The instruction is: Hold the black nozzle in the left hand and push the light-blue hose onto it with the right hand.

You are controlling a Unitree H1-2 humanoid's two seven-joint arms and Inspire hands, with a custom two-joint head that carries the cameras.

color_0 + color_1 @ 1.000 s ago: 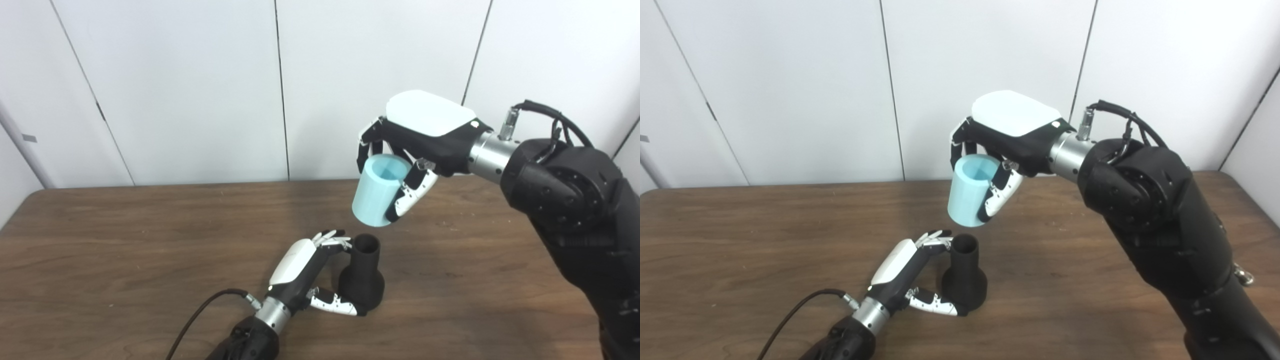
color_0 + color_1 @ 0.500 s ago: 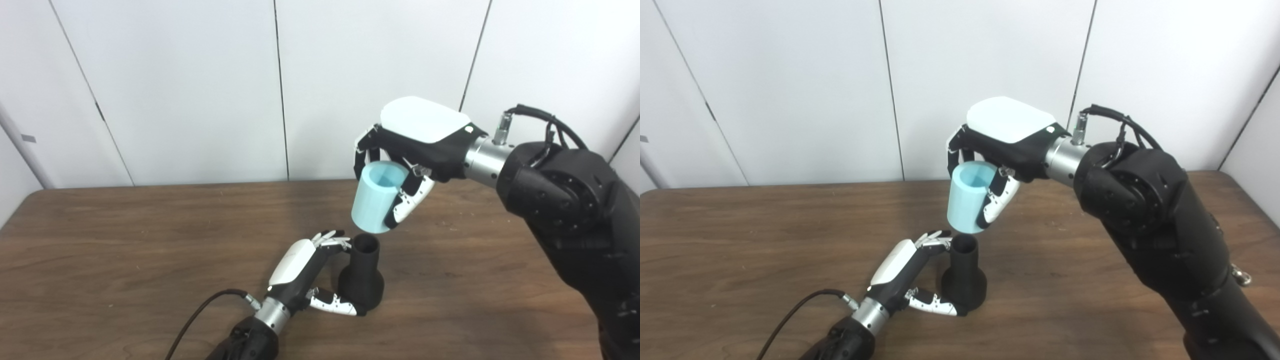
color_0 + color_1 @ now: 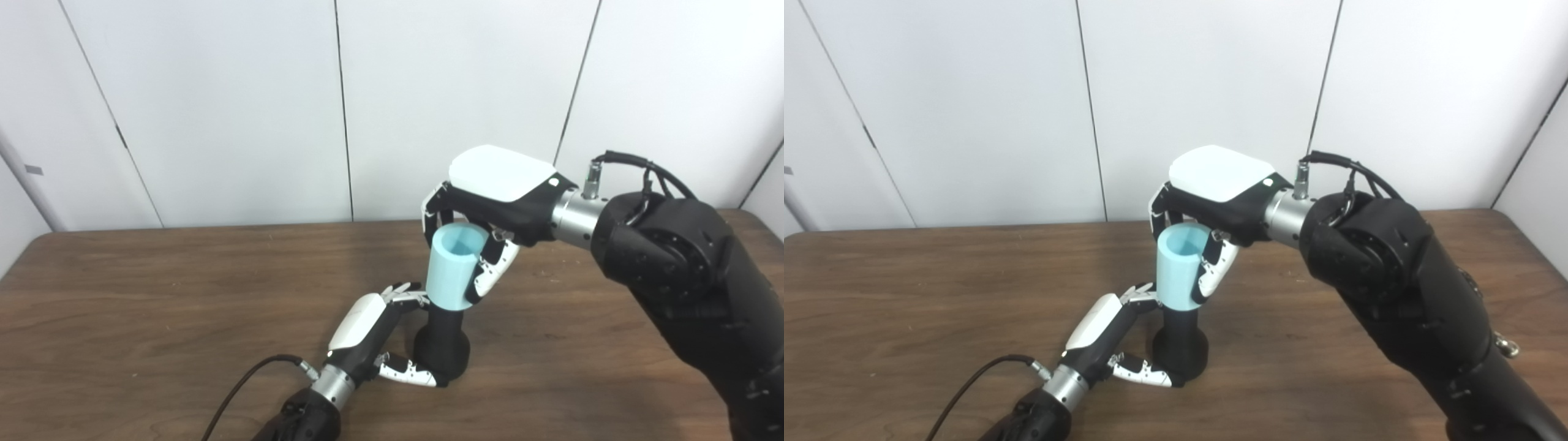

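Left eye view | hose point(image 3: 452, 267) in right hand point(image 3: 490, 202) | over nozzle point(image 3: 442, 349)

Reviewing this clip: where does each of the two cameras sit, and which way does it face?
Left eye view: on the head, looking down and forward at the table; both arms rise from the bottom edge.
Right eye view: beside it, set slightly rightward, facing the same way; more of the right arm shows.
Shared: left hand on the black nozzle, right hand holding the light-blue hose over it.
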